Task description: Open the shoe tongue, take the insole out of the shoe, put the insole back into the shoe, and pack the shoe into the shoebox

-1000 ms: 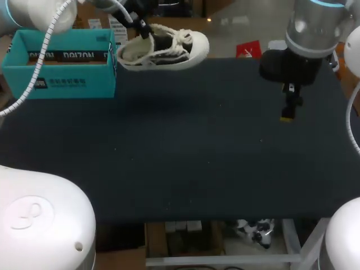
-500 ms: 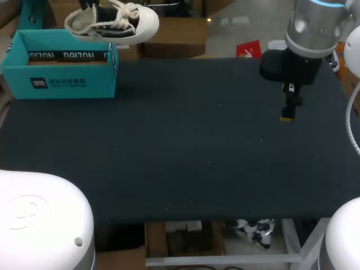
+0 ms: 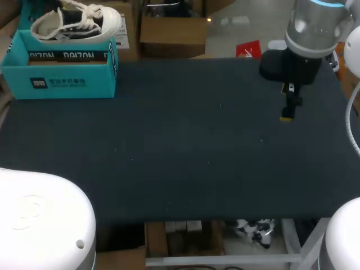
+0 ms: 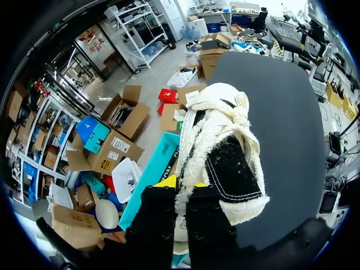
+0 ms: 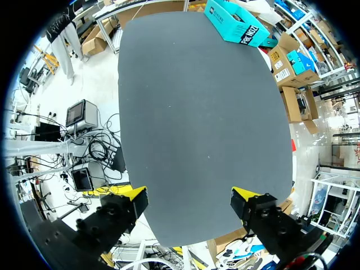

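One shoe [image 3: 73, 22] hangs above the far wall of the teal shoebox [image 3: 59, 79] — our left gripper [image 4: 183, 184] pinches its heel collar between both fingers. Our right gripper [image 5: 188, 199] hovers over the table [image 3: 185, 157] — fingers spread wide apart.

There is 1 black cloth-covered table [image 3: 185, 146]. 1 teal cardboard shoebox [image 3: 59, 81] sits at the table's far left corner, with 1 black-and-white canvas lace-up shoe [image 3: 76, 23] above it. There are 2 yellow-tipped grippers: 1 left gripper [image 4: 181, 184] and 1 right gripper [image 5: 188, 202].
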Tool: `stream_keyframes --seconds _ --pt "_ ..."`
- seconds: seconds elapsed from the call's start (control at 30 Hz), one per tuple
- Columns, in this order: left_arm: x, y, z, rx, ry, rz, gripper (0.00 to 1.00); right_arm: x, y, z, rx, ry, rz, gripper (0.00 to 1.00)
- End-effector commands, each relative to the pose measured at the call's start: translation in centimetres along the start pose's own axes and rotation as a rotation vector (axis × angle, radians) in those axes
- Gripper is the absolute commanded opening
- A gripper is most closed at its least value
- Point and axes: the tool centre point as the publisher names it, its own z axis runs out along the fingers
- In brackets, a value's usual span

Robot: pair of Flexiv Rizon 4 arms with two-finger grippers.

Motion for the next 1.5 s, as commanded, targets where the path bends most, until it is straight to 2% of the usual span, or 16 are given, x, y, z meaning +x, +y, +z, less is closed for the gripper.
stream_keyframes --seconds 0.03,0.27,0.5,0.7,0.77,1.1,1.37,1.5 --pt "-1.8 2.6 0.2 0.011 0.021 -0.023 0.00 0.0 -0.1 0.0 0.001 0.000 0.000 1.00" --pt "-3.1 7.4 1.1 -0.020 0.010 -0.085 0.00 0.0 -0.1 0.0 0.001 0.000 0.000 1.00" --pt "-4.4 10.6 4.4 -0.009 0.045 -0.124 0.00 0.0 -0.1 0.0 0.001 0.000 0.000 1.00" --pt "-5.5 11.8 7.1 -0.032 0.064 -0.150 0.00 0.0 -0.1 0.0 0.001 0.000 0.000 1.00" --pt "-5.7 12.1 8.0 -0.051 0.047 -0.159 0.00 0.0 -0.1 0.0 0.001 0.000 0.000 1.00" --pt "-6.2 12.4 13.6 -0.099 0.136 -0.160 0.00 0.0 -0.1 0.0 0.001 0.000 0.000 1.00" --pt "-5.4 13.3 17.7 -0.163 0.228 -0.143 0.00 0.0 -0.1 0.0 0.001 0.000 0.000 1.00" --pt "-4.3 13.9 18.8 -0.200 0.278 -0.101 0.00 0.0 -0.1 0.0 0.001 0.000 0.000 1.00"
